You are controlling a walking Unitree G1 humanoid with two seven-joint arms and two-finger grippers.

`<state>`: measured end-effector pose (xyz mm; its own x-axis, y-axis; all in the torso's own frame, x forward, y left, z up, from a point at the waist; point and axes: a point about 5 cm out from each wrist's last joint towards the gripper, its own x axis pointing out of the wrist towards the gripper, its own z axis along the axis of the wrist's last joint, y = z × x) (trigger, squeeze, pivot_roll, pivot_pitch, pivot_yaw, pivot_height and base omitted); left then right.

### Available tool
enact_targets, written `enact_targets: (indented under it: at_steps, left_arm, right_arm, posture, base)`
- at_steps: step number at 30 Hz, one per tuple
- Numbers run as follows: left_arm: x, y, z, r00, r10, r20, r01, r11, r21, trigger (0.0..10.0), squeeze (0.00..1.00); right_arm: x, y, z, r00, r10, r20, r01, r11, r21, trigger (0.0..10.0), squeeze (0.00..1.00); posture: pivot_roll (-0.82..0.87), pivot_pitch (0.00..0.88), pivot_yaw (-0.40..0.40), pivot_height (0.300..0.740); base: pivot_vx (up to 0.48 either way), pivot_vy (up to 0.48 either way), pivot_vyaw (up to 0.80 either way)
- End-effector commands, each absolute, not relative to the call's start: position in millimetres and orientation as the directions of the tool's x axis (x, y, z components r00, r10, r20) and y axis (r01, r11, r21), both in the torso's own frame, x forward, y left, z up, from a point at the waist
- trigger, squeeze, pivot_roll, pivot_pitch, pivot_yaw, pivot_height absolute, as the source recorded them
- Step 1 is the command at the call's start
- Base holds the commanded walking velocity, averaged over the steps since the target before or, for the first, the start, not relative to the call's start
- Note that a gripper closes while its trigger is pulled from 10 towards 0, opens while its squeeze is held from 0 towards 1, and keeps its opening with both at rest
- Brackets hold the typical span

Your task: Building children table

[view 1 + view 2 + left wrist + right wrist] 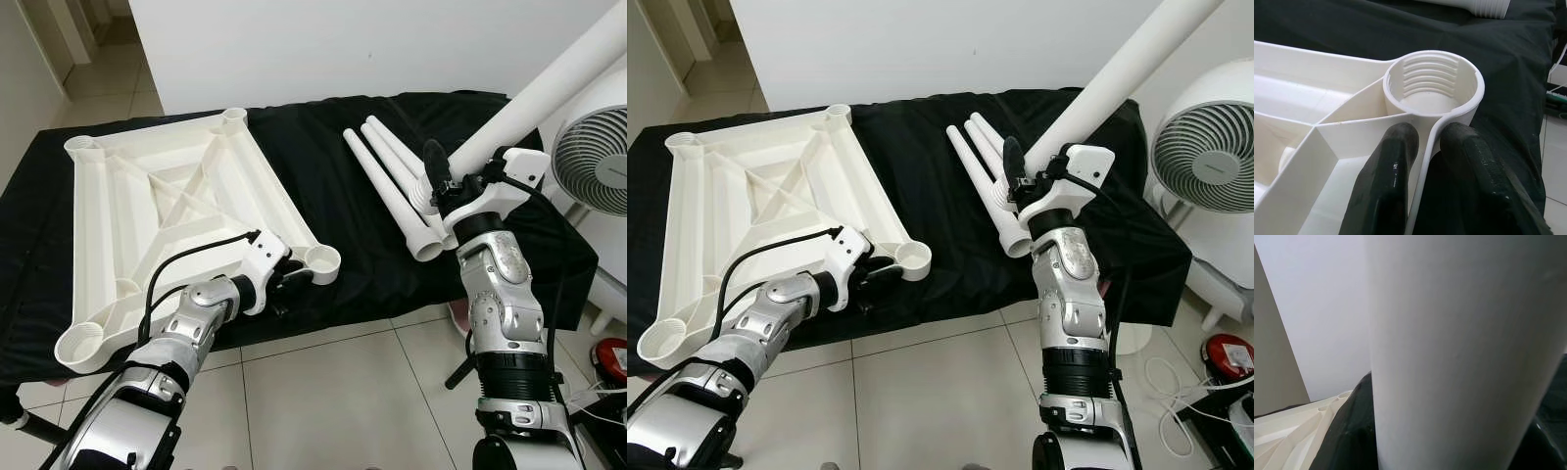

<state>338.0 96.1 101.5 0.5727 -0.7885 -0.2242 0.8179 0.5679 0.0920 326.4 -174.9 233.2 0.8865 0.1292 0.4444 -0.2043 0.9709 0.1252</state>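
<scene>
A white plastic tabletop (167, 211) is lying upside down on a black cloth (333, 176), its ribbed underside facing up and a round socket at each corner. The left gripper (294, 279) is pinching the tabletop's thin outer wall just beside the near right socket (1432, 88); in the left wrist view one black finger (1383, 181) is sitting inside the wall and the other outside it, closed tight on the plastic. The socket's inner threads are showing plainly there.

The right gripper (1014, 171) is gripping a long white leg (1117, 78) near its lower end and holding it raised at a slant, its far end pointing up and away toward the robot's right (the leg is filling a little over half of the right wrist view (1459, 352)). Three more legs (392, 181) are lying side by side on the cloth just beside that gripper, their threaded ends toward the near edge.

A white fan (593, 162) is standing to the right of the cloth. The floor (333, 392) in front is pale tile.
</scene>
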Motion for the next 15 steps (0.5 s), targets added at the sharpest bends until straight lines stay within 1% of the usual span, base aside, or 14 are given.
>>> enact_targets:
  at_steps: [1, 3, 4, 6, 7, 8, 9, 10, 11, 12, 15]
  left_arm:
    - [350, 121, 94, 0.853, -0.47, -0.225, 0.509, 0.844, 0.166, 10.0, 0.0]
    - [349, 119, 94, 0.841, -0.492, -0.225, 0.531, 0.832, 0.162, 10.0, 0.0]
    - [346, 117, 94, 0.81, -0.542, -0.222, 0.578, 0.802, 0.15, 10.0, 1.0]
    - [342, 117, 98, 0.771, -0.605, -0.198, 0.633, 0.761, 0.142, 10.0, 1.0]
    - [342, 117, 98, 0.771, -0.605, -0.198, 0.633, 0.761, 0.142, 10.0, 1.0]
    - [338, 116, 102, 0.741, -0.648, -0.176, 0.671, 0.726, 0.153, 10.0, 1.0]
    - [338, 116, 102, 0.741, -0.648, -0.176, 0.671, 0.726, 0.153, 10.0, 1.0]
    - [333, 115, 105, 0.708, -0.69, -0.151, 0.706, 0.685, 0.179, 10.0, 1.0]
    - [326, 114, 109, 0.666, -0.735, -0.128, 0.744, 0.642, 0.187, 10.0, 0.0]
    - [321, 114, 112, 0.636, -0.764, -0.114, 0.768, 0.61, 0.197, 10.0, 0.0]
    - [321, 114, 112, 0.636, -0.764, -0.114, 0.768, 0.61, 0.197, 10.0, 0.0]
  right_arm:
    - [324, -172, 237, 0.877, 0.136, 0.46, -0.211, 0.971, 0.115, 10.0, 0.0]
    - [324, -172, 237, 0.878, 0.136, 0.459, -0.21, 0.971, 0.115, 10.0, 0.0]
    - [324, -172, 236, 0.879, 0.135, 0.458, -0.209, 0.971, 0.115, 10.0, 0.0]
    - [323, -172, 235, 0.881, 0.135, 0.454, -0.208, 0.971, 0.115, 10.0, 0.0]
    - [323, -172, 235, 0.881, 0.135, 0.454, -0.208, 0.971, 0.115, 10.0, 0.0]
    - [323, -172, 234, 0.881, 0.135, 0.453, -0.208, 0.971, 0.116, 10.0, 0.0]
    - [323, -172, 234, 0.881, 0.135, 0.453, -0.208, 0.971, 0.116, 10.0, 0.0]
    - [323, -172, 233, 0.882, 0.135, 0.451, -0.208, 0.971, 0.117, 10.0, 0.0]
    - [323, -172, 231, 0.884, 0.136, 0.447, -0.209, 0.971, 0.118, 10.0, 0.0]
    - [323, -171, 230, 0.886, 0.138, 0.444, -0.21, 0.971, 0.117, 10.0, 0.0]
    - [323, -171, 230, 0.886, 0.138, 0.444, -0.21, 0.971, 0.117, 10.0, 0.0]
  posture:
    - [-0.17, 0.0, 0.049, 0.74]
    - [-0.17, 0.0, 0.049, 0.74]
    - [-0.17, 0.0, 0.051, 0.74]
    - [-0.17, 0.0, 0.052, 0.74]
    - [-0.17, 0.0, 0.052, 0.74]
    - [-0.16, 0.0, 0.054, 0.74]
    - [-0.16, 0.0, 0.054, 0.74]
    - [-0.15, 0.0, 0.053, 0.74]
    - [-0.15, 0.0, 0.053, 0.74]
    - [-0.15, 0.0, 0.053, 0.74]
    - [-0.15, 0.0, 0.053, 0.74]
  base:
    - [0.0, 0.0, 0.0]
    - [0.0, 0.0, 0.0]
    - [0.0, 0.0, 0.0]
    - [0.0, 0.0, 0.0]
    - [0.0, 0.0, 0.0]
    - [0.0, 0.0, 0.0]
    - [0.0, 0.0, 0.0]
    - [0.0, 0.0, 0.0]
    - [0.0, 0.0, 0.0]
    - [0.0, 0.0, 0.0]
    - [0.0, 0.0, 0.0]
